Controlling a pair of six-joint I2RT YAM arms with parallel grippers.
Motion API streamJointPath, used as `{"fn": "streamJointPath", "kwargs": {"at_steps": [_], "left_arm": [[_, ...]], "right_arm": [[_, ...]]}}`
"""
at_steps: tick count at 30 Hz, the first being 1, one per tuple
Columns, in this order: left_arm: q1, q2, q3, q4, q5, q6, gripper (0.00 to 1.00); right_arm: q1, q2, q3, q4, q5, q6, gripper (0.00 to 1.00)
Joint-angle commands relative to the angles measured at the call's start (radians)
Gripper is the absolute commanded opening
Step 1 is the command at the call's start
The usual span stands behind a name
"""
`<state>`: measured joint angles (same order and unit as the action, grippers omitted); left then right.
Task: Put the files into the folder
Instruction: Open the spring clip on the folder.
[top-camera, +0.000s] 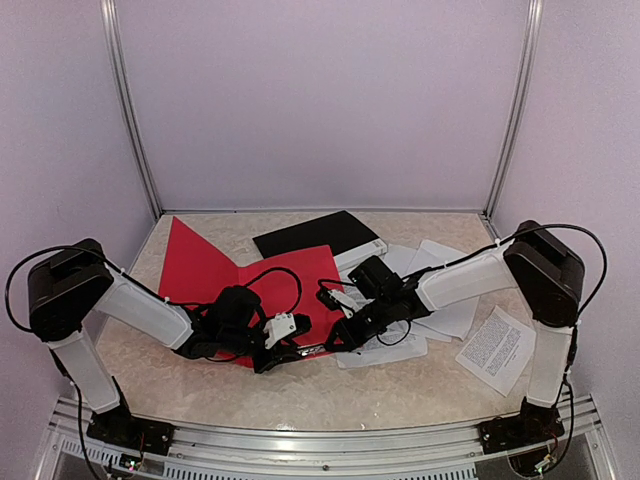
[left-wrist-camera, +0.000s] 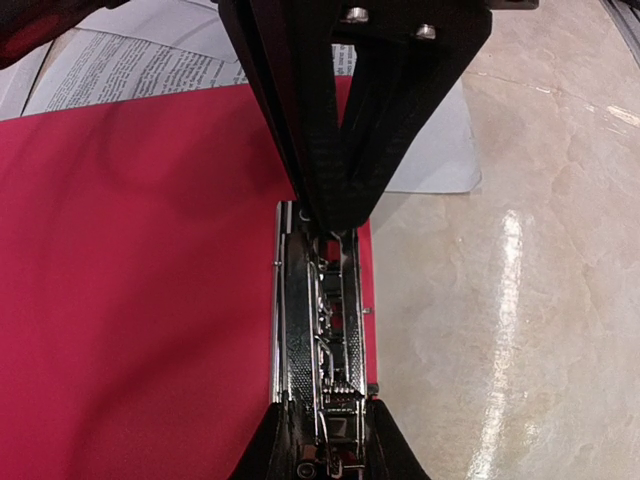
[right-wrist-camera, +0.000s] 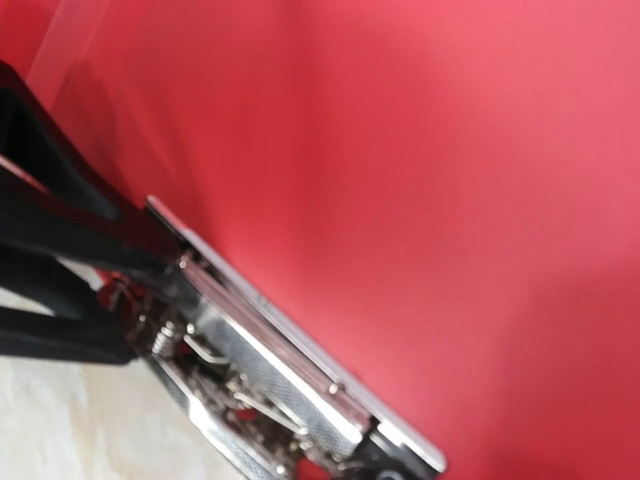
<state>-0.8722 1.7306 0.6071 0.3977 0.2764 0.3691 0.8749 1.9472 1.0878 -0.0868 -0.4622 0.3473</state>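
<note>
Along the red folder (left-wrist-camera: 130, 280) edge, our left gripper (left-wrist-camera: 325, 440) and right gripper (left-wrist-camera: 335, 215) pinch the metal clip (left-wrist-camera: 315, 330), both nearly closed; a slip could snap it back, leaving the files (left-wrist-camera: 130, 65) outside.

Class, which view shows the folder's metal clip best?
The left wrist view: the metal clip lies centred, sharp, lengthwise. The right wrist view shows it slanted, blurred and cropped; the top view barely shows it.

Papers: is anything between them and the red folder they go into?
Yes. The right arm reaches over the papers, between them and the folder. The left gripper and right gripper meet at the folder's clip.
</note>
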Motion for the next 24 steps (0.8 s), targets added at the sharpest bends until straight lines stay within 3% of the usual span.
{"fn": "streamJointPath", "kwargs": {"at_steps": [1, 24], "left_arm": [[-0.007, 0.019, 0.006, -0.062, -0.025, 0.009, 0.19], [-0.011, 0.022, 0.016, -0.085, -0.032, 0.015, 0.17]], "right_arm": [[0.007, 0.018, 0.019, -0.029, 0.016, -0.005, 0.08], [0.000, 0.000, 0.023, -0.011, 0.028, 0.010, 0.13]]}}
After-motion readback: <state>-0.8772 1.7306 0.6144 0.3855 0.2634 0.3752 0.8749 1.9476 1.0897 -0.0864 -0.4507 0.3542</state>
